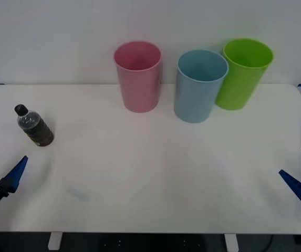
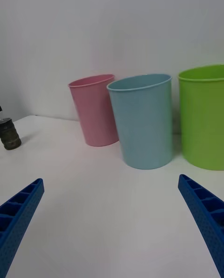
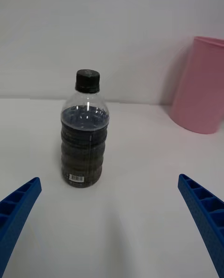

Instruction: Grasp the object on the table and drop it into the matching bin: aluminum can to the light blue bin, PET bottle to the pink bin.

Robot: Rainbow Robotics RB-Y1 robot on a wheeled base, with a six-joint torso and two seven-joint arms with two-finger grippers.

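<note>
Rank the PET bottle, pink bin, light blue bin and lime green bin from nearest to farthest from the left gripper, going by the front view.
From the left gripper, at the table's near left edge:
1. PET bottle, just ahead on the left.
2. Pink bin, back, left of centre.
3. Light blue bin, back, right of centre.
4. Lime green bin, back right.

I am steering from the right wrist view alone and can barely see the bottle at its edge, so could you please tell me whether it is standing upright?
Observer: Yes, the bottle stands upright on the table, black cap on top.
Operator: Thank you. Which arm is nearer to it?
Observer: The left gripper, low at the table's near left corner, its fingers open and the bottle straight ahead of it.
Operator: And where is the bottle relative to the pink bin?
Observer: In the front view it stands far to the left of the pink bin and nearer the robot, with bare table between.
</note>
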